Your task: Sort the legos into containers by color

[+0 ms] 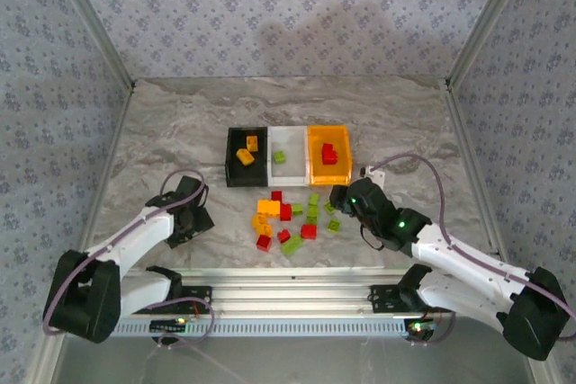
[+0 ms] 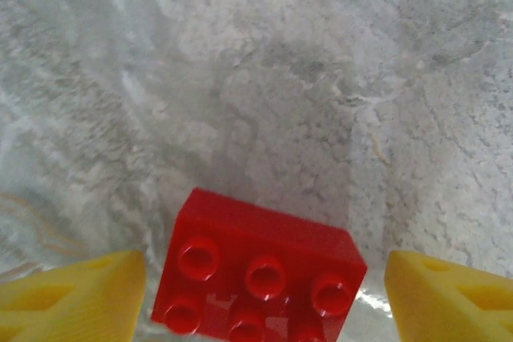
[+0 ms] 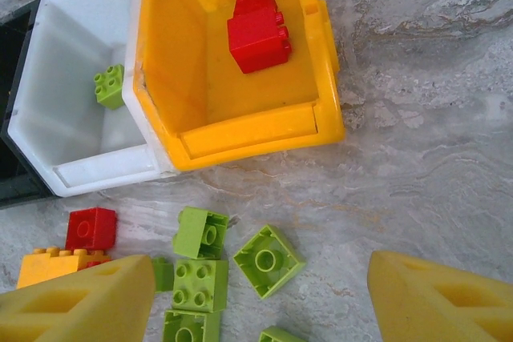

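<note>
Between the left gripper's (image 2: 266, 258) yellow fingers (image 2: 72, 302), which stand apart, a red brick (image 2: 256, 274) sits studs-up on the marble tabletop (image 2: 321, 78). It lies close to the left finger, with a clear gap on the right, and is turned askew to both. On the far right, the right gripper (image 3: 263, 266) hovers with its jaws wide apart above a tight cluster of lime-green bricks (image 3: 200, 234) at the right of the loose pile (image 1: 286, 218).

Closing on the red brick could probably go wrong in two ways. The nearer finger would meet it first and shove it sideways, or the skew could make it pivot and squirt out of a corner pinch. Its glossy plastic gives little friction. For the right arm, the green bricks lie so near each other that a descent might catch two or wedge one on edge.

Just far of the pile is the row of bins. The orange-yellow bin (image 3: 240, 130) holds red bricks (image 3: 256, 38), the white bin (image 3: 72, 134) holds one green brick (image 3: 110, 86), and the black bin (image 1: 245, 182) holds orange-yellow bricks (image 1: 245, 156). Most bricks remain unsorted.
</note>
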Controlling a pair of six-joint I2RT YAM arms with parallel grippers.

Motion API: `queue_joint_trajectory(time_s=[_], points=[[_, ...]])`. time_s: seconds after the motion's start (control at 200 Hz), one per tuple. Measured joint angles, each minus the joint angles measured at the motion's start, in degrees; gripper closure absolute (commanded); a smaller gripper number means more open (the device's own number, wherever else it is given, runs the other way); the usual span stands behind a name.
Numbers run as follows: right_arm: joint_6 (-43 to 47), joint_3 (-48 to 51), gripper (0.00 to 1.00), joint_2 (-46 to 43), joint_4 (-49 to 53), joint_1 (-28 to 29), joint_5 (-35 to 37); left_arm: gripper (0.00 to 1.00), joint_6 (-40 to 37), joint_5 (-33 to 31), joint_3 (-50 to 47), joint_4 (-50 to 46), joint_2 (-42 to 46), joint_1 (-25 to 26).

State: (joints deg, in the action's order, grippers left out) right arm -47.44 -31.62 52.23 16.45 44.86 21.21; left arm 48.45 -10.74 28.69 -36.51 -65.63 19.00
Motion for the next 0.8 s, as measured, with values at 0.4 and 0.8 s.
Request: queue_joint_trajectory(time_s=[0.4,0.8], points=[[0.0,0.0,0.27,-0.7,0.0,-0.2,0.0,0.53,-1.0,-0.4,0.1,2.1,-1.3,-0.2],[-0.2,0.1,0.27,-0.8,0.0,-0.3,0.0,0.54,-0.1,0.2,10.4,0.7,-0.9,13.4]])
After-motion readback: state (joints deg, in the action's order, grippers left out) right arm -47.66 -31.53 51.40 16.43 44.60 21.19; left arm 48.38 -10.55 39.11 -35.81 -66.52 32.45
